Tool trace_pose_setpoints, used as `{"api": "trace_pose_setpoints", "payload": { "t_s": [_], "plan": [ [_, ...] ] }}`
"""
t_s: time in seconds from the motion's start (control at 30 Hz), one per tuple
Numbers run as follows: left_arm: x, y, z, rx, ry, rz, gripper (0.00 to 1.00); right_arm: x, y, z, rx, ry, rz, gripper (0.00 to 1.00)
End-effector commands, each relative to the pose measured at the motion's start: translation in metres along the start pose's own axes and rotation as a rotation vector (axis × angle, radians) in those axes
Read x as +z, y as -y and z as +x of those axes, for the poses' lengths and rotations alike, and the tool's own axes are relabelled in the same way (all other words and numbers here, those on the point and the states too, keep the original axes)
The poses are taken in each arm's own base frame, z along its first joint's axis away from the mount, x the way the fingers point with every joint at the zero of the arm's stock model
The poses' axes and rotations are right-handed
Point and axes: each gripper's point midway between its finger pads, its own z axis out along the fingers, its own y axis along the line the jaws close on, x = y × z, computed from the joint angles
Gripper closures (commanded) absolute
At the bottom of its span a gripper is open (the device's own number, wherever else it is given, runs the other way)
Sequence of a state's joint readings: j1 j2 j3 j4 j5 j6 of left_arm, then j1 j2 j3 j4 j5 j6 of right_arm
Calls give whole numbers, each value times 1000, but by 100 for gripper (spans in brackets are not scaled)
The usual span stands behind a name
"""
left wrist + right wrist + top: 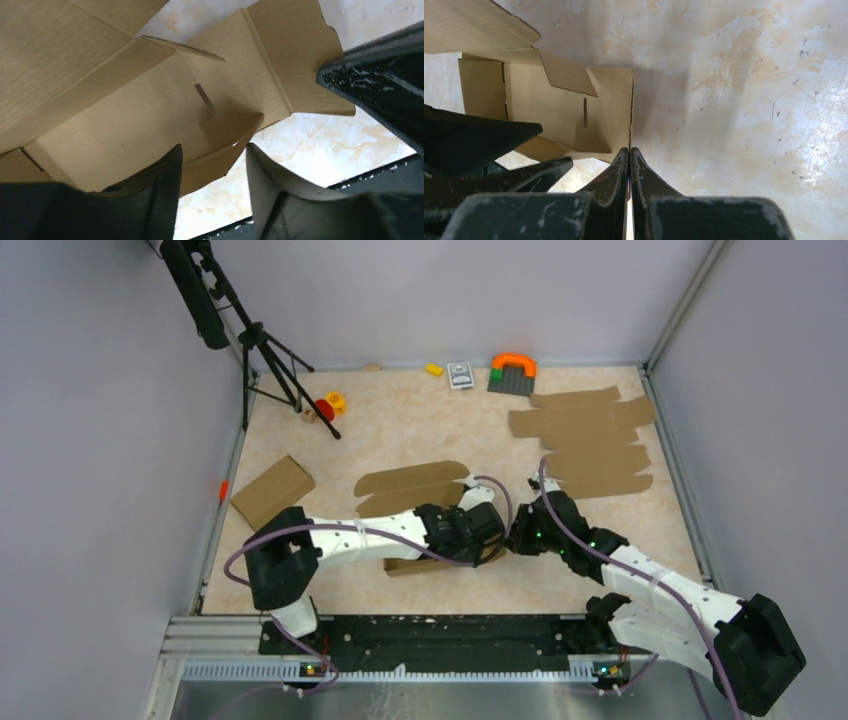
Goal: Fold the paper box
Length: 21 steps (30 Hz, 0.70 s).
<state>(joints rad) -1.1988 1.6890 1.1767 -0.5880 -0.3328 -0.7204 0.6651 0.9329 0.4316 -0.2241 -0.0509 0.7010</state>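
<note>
The paper box (412,488) lies partly folded near the table's centre. The left gripper (213,150), jaws apart, straddles a flap corner. At the box's 3 o'clock edge, the right gripper (629,151) is pinched closed.

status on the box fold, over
Left pincer open astride a flap of the plain brown cardboard box. Right pincer shut, tips at its side edge. Brown cardboard pile lies apart.

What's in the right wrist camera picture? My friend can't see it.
The right gripper, shut tight, has its tips at the edge of a partly folded brown paper box lying on a pale marbled table. At the left, the left gripper has its dark fingers apart around one flap.
</note>
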Motion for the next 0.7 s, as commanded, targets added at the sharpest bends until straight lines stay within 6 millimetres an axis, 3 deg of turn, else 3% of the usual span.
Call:
{"api": "trace_pose_setpoints", "payload": {
  "t_s": [0.0, 0.37, 0.4, 0.5, 0.67],
  "plan": [
    [4, 5, -18, -32, 47, -13, 54, 0, -8, -2, 1, 19, -35, 100],
    [14, -2, -14, -58, 20, -56, 66, 0, -7, -1, 3, 23, -38, 100],
    [14, 1, -16, -59, 26, -46, 64, 0, -7, -1, 4, 24, -39, 100],
    [17, 11, -15, -49, 14, 1, 40, 0, -9, -2, 7, 25, -47, 100],
    [24, 17, -12, -35, -9, 21, 46, 0, -10, -1, 7, 22, -51, 100]
  ]
}}
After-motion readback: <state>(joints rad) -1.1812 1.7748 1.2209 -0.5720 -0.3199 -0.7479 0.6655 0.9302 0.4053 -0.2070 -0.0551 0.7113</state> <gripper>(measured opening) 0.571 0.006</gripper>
